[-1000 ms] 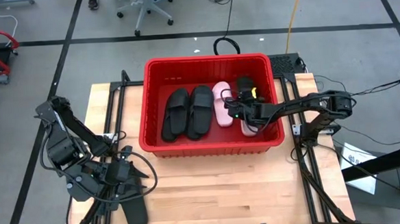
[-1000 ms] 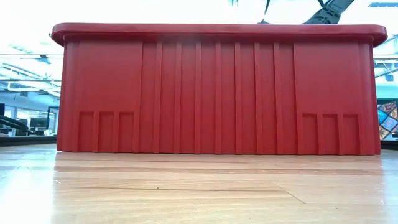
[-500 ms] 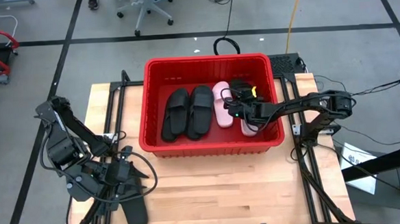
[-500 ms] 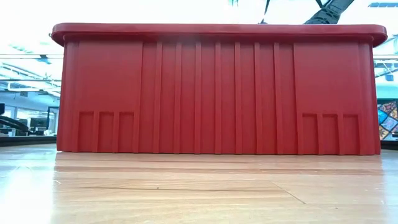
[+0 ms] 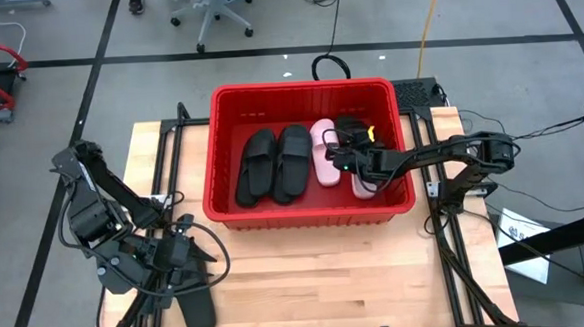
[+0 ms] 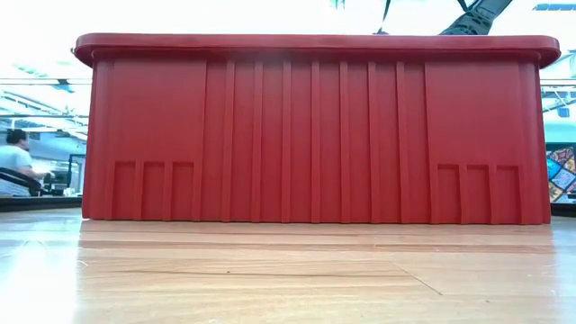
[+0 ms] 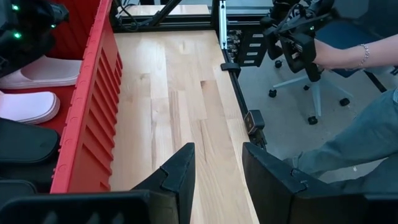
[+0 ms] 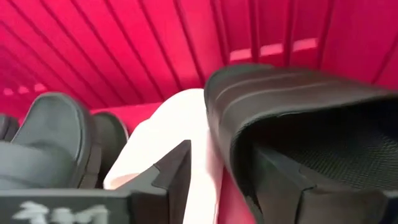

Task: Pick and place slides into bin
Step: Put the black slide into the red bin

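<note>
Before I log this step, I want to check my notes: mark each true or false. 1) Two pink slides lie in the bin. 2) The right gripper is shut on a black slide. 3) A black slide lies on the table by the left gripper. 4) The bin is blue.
1) True: two pink slides lie in the bin.
2) False: the right gripper is open over the bin, with a black slide just ahead.
3) True: a table slide lies near the left gripper.
4) False: it is red.
</note>
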Tool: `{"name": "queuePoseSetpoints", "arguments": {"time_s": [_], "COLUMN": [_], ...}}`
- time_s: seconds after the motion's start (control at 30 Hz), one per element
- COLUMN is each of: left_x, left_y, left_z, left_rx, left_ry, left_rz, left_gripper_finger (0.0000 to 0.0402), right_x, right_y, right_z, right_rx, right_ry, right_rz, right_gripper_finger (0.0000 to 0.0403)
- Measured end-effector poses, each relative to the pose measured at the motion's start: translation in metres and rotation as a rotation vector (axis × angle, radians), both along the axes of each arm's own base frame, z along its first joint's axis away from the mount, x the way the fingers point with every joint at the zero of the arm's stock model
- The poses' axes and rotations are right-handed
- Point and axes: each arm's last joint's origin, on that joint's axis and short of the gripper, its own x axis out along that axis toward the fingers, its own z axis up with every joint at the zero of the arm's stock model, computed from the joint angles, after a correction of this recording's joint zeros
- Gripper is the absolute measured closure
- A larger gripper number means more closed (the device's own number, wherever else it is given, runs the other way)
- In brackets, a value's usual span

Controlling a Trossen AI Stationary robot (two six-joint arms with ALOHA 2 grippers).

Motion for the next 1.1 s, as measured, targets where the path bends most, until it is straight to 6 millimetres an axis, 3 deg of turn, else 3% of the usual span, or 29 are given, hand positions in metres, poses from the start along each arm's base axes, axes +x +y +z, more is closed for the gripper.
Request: {"name": "queuePoseSetpoints", "arguments": {"time_s": [0.33,0.7,1.1], "left_x": [0.0,-0.001,0.0], "left_y": [0.0,-0.001,-0.001], "left_z": [0.0,0.0,0.0], "left_rx": [-0.005,-0.028,-0.016], "left_ry": [0.002,0.017,0.013], "left_rz": [0.002,-0.018,-0.026], "left_gripper_finger": [0.0272,0.0272,0.0272], "right_x": [0.002,-0.002,-0.005], "right_y": [0.002,0.005,0.014], "right_z": [0.009,0.029,0.036], "right_rx": [0.052,0.0,0.025], "right_ry": [-0.05,0.025,0.045], "right_rz": [0.087,0.229,0.335], "right_gripper_finger": [0.0251,0.0255,0.0257]}}
